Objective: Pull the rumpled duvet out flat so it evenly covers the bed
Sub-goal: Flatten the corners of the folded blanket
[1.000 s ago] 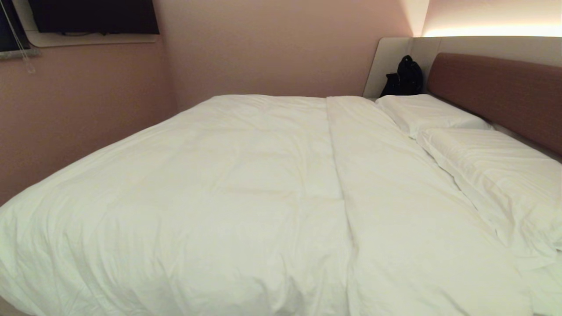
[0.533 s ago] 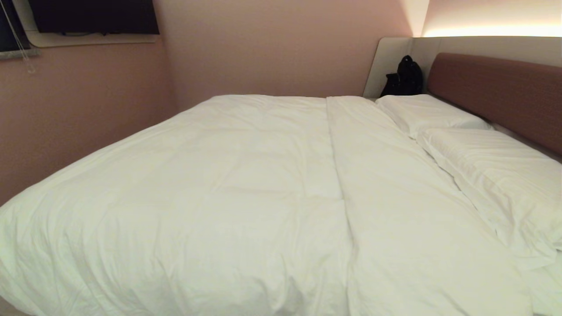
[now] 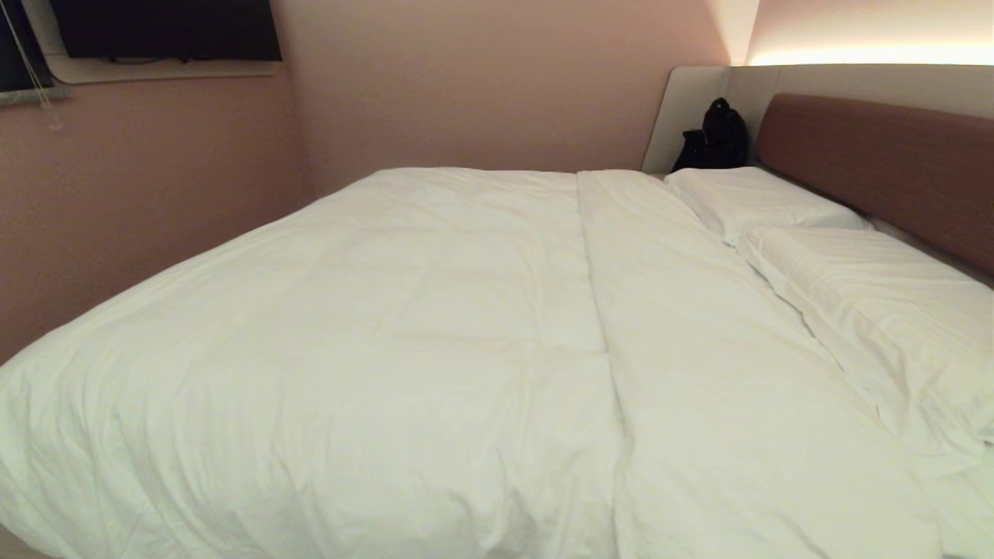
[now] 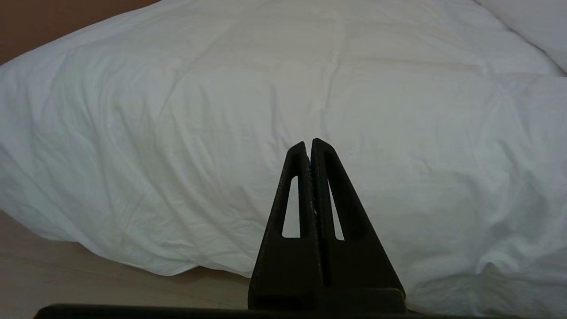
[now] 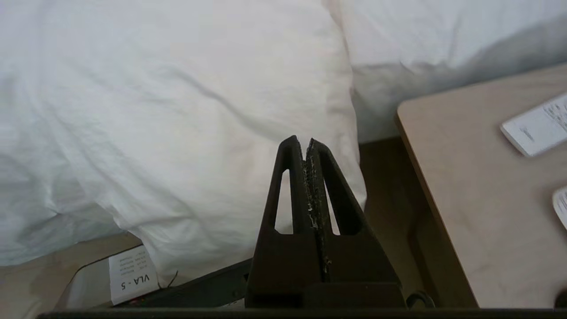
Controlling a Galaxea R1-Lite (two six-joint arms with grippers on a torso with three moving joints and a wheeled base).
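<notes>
Pink walls (image 3: 481, 85) meet in a corner. A dark screen (image 3: 167, 29) hangs high on the left wall. Warm light (image 3: 870, 56) glows above a grey panel (image 3: 691, 109). A beige table (image 5: 478, 195) stands nearby.

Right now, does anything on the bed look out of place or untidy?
Mostly tidy. The duvet lies flat, but its top edge is folded back in a band, and the near pillow looks rumpled and sags over the bed's edge.

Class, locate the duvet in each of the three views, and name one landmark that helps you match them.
Head view: the duvet covers most of the bed, left of the pillows.
Left wrist view: duvet fills the picture beyond the shut left gripper.
Right wrist view: duvet hangs over the bed's side.
Shared landmark: the duvet's hanging near edge.
</notes>
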